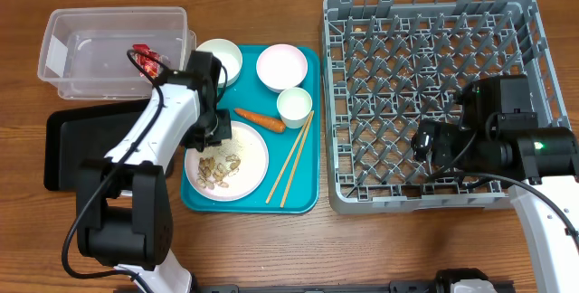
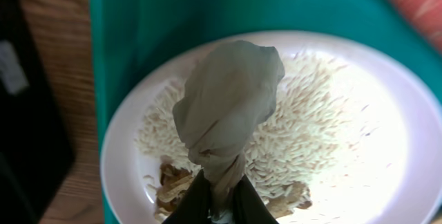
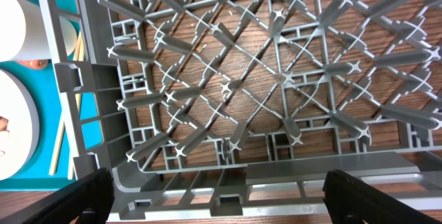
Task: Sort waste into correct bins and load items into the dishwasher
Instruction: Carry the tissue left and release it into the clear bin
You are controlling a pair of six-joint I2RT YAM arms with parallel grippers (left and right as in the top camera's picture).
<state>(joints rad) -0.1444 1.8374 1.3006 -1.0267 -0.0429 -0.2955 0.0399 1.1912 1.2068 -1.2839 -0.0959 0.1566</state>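
My left gripper (image 1: 217,128) hangs over the round white plate (image 1: 253,162) on the teal tray. In the left wrist view it (image 2: 219,203) is shut on a crumpled grey-beige scrap (image 2: 228,106) above white grains (image 2: 311,113) and beige scraps (image 2: 173,182). The red-and-silver wrapper (image 1: 145,58) lies in the clear tub (image 1: 90,31). The carrot (image 1: 261,118), chopsticks (image 1: 291,157), two bowls (image 1: 220,58) (image 1: 280,65) and cup (image 1: 294,105) sit on the tray. My right gripper (image 3: 221,200) is open and empty over the grey dish rack (image 1: 434,22) near its front edge.
The black tray (image 1: 77,144) lies left of the teal tray (image 1: 308,198), below the tub. The rack's front wall (image 3: 276,182) runs under my right fingers. The chopsticks (image 3: 65,134) and plate edge (image 3: 14,134) show left of the rack.
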